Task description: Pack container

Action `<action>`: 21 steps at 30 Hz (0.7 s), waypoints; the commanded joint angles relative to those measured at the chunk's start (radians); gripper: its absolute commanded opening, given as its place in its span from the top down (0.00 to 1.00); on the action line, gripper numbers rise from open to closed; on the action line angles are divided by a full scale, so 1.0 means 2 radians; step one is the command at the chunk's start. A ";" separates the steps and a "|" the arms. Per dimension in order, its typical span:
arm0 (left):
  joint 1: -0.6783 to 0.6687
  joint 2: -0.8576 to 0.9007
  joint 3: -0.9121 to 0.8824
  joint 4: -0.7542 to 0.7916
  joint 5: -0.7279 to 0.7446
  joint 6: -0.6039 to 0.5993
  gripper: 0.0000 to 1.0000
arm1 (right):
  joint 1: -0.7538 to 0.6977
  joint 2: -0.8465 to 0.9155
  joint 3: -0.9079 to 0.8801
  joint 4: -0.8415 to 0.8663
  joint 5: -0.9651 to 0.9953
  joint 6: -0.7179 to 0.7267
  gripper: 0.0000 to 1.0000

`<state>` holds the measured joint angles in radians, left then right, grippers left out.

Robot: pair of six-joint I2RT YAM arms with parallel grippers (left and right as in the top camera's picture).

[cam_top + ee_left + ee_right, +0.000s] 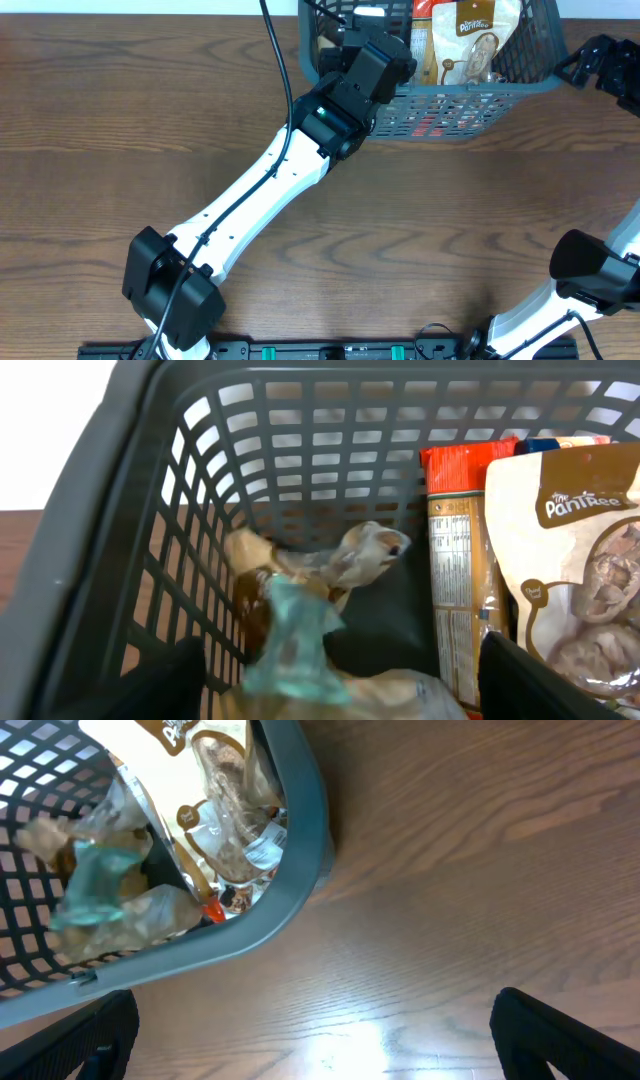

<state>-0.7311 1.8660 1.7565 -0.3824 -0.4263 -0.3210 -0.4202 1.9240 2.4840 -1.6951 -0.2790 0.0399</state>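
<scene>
Hovering in the container (500, 90), the left hand (335, 665) has its fingers spread wide, gripping nothing; a crumpled clear-and-teal wrapper (300, 610) is falling just below. Container sits at the far edge of the bench (150, 100), tan pouch (585, 560) and orange packet (455, 470) upright inside. Right hand (310, 1020) also wide, empty, over the bench beside a container corner.

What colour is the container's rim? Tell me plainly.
Dark grey-blue. The container's rim shows best in the right wrist view.
</scene>
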 commanded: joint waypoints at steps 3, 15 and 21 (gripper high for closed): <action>0.000 -0.007 0.006 -0.002 -0.006 0.020 0.21 | 0.005 0.005 -0.001 -0.002 0.001 -0.010 0.01; 0.001 -0.066 0.017 0.013 -0.019 0.078 0.18 | 0.005 0.004 -0.001 -0.002 -0.005 -0.010 0.01; 0.001 -0.157 0.017 0.004 -0.020 0.099 0.18 | 0.005 -0.005 -0.001 -0.002 -0.048 -0.034 0.01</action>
<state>-0.7311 1.6657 1.7565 -0.3676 -0.4427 -0.1658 -0.4202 1.9240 2.4840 -1.6951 -0.3199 0.0139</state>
